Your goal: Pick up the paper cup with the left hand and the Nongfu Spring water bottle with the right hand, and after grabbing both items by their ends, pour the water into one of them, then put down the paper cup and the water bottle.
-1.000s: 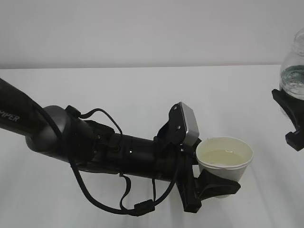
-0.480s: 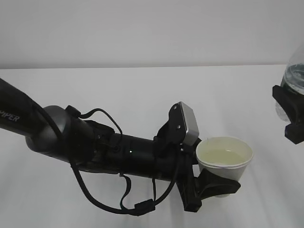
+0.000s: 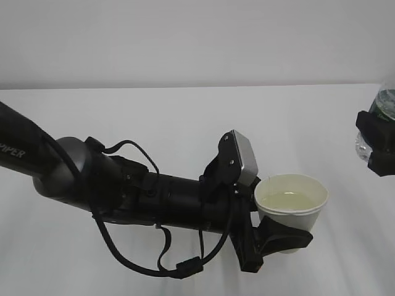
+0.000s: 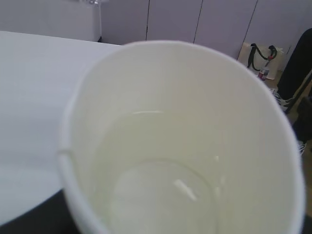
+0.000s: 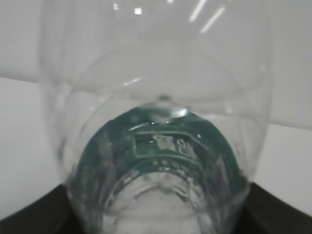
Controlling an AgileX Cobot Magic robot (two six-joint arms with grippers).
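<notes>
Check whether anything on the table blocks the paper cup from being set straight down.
Nothing visible does. The paper cup, holding water, sits in the left hand over bare white table. The Nongfu Spring water bottle in the right hand is well off to the side, apart from the cup.

Bright, even overhead light, soft shadows; both wrist views blurred, with glints on the bottle (image 5: pixel 156 146).

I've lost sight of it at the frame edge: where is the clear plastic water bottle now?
In the exterior view the clear plastic water bottle sits at the far right edge, held in the right hand, apart from the white paper cup.
</notes>
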